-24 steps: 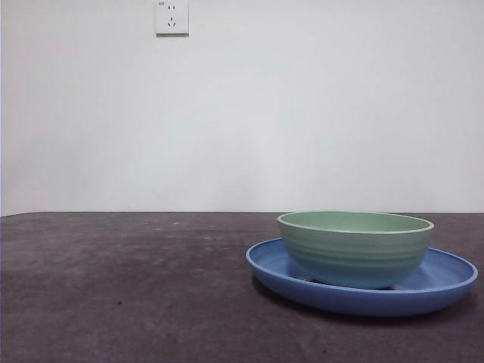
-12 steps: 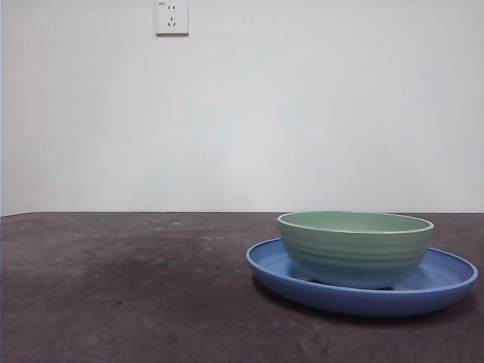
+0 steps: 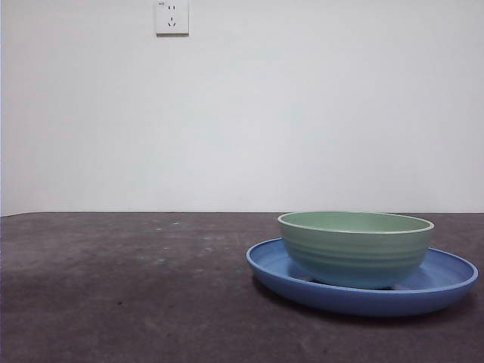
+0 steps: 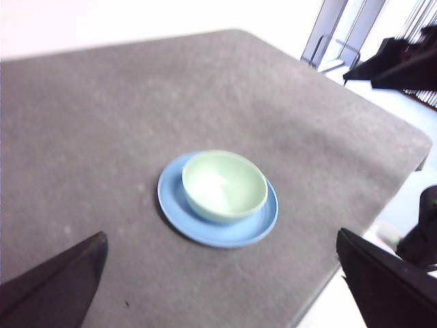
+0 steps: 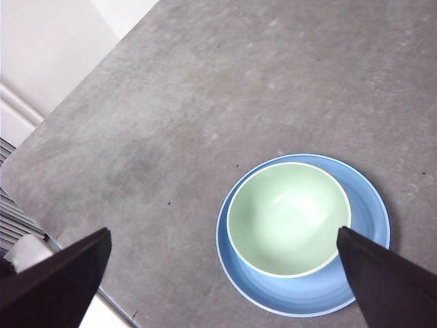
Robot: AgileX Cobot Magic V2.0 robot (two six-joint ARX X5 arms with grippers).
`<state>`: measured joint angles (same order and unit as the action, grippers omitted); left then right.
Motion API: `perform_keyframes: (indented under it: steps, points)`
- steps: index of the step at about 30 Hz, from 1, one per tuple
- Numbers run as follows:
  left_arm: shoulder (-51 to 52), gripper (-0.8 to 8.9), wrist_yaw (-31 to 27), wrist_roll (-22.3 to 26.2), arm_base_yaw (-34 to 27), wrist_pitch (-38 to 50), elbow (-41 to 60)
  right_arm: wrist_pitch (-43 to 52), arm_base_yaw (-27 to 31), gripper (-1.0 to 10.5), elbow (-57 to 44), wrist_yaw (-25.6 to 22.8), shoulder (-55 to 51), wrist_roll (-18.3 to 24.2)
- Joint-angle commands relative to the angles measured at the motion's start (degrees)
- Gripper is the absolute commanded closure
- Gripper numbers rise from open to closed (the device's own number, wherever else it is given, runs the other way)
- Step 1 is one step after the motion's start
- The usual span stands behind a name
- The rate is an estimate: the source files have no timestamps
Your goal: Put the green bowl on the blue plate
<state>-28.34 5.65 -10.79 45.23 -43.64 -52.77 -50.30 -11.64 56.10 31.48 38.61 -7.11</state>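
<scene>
Green bowl (image 3: 355,248): pale mint, glossy, faint horizontal ridges round the outside. Stands upright inside the blue plate (image 3: 442,286), its base on the plate's floor, its rim well above the plate's rim. Seen from above it sits off-centre, nearer one side of the plate, with a wider crescent of blue showing on the other side. Empty.

Blue plate: wide, shallow, sloping rim, flat on the worktop (image 3: 121,287). From the front camera it lies right of centre, towards the near edge.

Worktop: dark grey, matt, lightly scuffed and speckled.

Left gripper (image 4: 218,287): raised high above the worktop, jaws spread wide apart, nothing between them. The bowl (image 4: 224,186) and plate (image 4: 232,234) lie well below and ahead of it, apart from both jaws.

Right gripper (image 5: 225,280): also held high, jaws wide apart, holding nothing. The bowl (image 5: 289,219) on its plate (image 5: 300,295) lies beneath it, closer to one jaw than the other, clear of both.

Neither gripper shows in the front view.

Wall socket (image 3: 172,17): white, on the pale wall behind the worktop, upper left in the front view.
</scene>
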Motion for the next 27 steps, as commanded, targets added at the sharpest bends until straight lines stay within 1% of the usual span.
perform_keyframes:
  steps: [1, 5, 7, 12, 13, 15, 17, 19, 23, 27]
  points:
    - [0.37, 1.88, -0.33, -2.23, 0.48, 0.61, -0.09, 0.55, -0.31, 3.2, 1.03, 0.04, 0.22, 0.26]
    - [0.39, 1.88, -0.33, -2.1, 0.48, -0.15, -0.09, 0.52, -0.31, 3.2, 1.03, 0.02, 0.24, 0.17]
    - [0.31, 1.88, -0.33, -1.9, 0.48, -0.46, -0.09, 0.52, -0.31, 3.2, 1.03, 0.0, 0.24, -0.76]
    - [0.31, 1.88, -0.35, -1.2, 0.48, -0.63, -0.09, -0.57, -0.17, 3.3, 1.03, -0.59, 1.55, -7.34]
    - [0.31, 1.88, -0.33, -1.2, 0.48, -0.63, -0.09, -0.9, -0.15, 3.3, 1.03, -1.6, 2.05, -8.37]
    - [0.31, 1.88, -0.33, -1.03, 0.48, -0.7, -0.09, -2.25, -0.11, 3.4, 1.03, -4.17, 3.54, -8.98]
    - [0.31, 1.88, -0.33, -0.61, 0.48, -0.79, -0.09, -3.76, 0.2, 3.4, 1.03, -5.53, 5.31, -8.96]
    - [0.31, 1.88, -0.35, -0.59, 0.48, -1.18, -0.09, -5.44, 0.92, 3.4, 1.03, -5.62, 7.93, -8.28]
    - [0.31, 1.88, -0.35, -0.26, 0.48, -2.82, -0.09, -6.32, 2.82, 3.4, 1.03, -6.05, 12.83, -4.76]
    - [0.31, 1.88, -0.35, -0.2, 0.48, -4.66, -0.09, -5.22, 6.01, 3.4, 1.03, -6.03, 19.19, -1.05]
